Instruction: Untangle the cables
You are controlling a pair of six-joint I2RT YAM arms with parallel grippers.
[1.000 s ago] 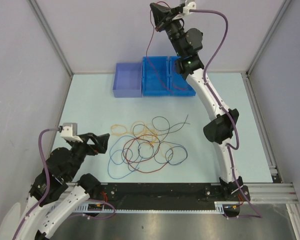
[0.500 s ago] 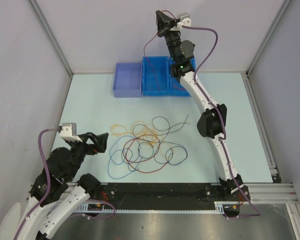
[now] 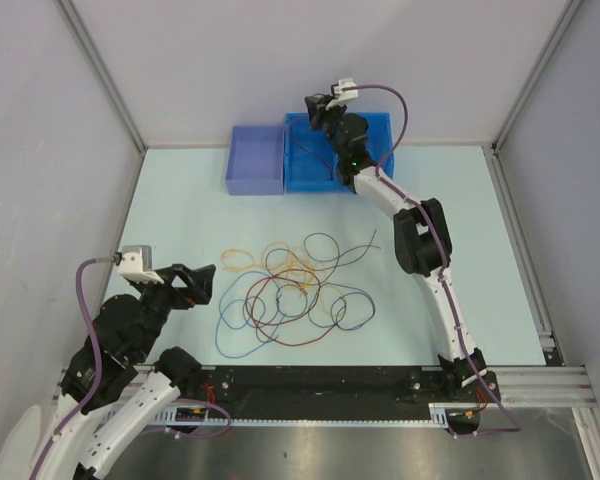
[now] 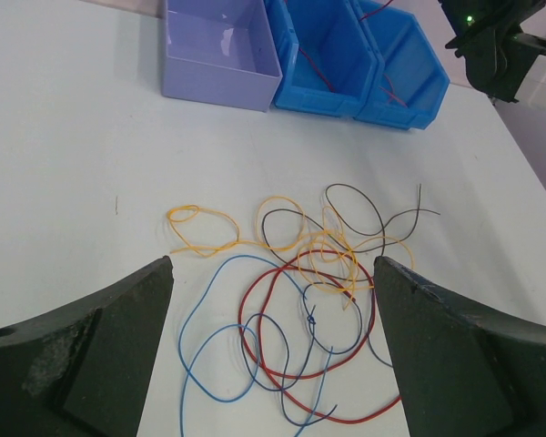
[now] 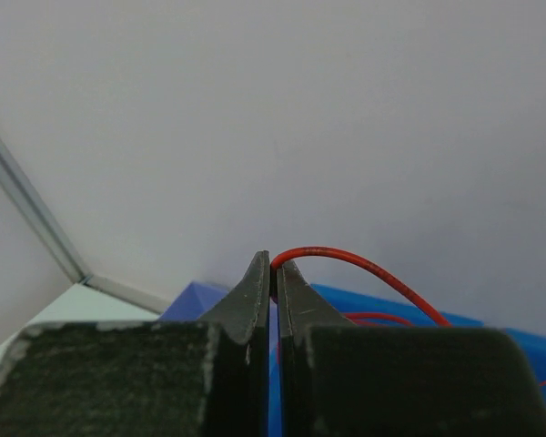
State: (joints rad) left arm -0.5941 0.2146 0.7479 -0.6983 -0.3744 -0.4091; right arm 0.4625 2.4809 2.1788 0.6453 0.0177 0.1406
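Note:
A tangle of thin cables in red, orange-yellow, blue and black lies loose on the pale table; the left wrist view shows the cables just ahead of my fingers. My left gripper hovers to the left of the pile, open and holding nothing, its jaws standing wide apart. My right gripper is at the back, low over the blue bins. In the right wrist view its tips are shut on a red cable, which arcs off to the right and down toward the bin.
A lavender bin stands left of the blue bins against the back wall. Other red strands lie in the blue bins. Grey walls close in both sides. A black rail runs along the near edge.
My right arm has come down from high above the back wall to just over the blue bins, carrying the red cable. The left arm and the pile have not moved.

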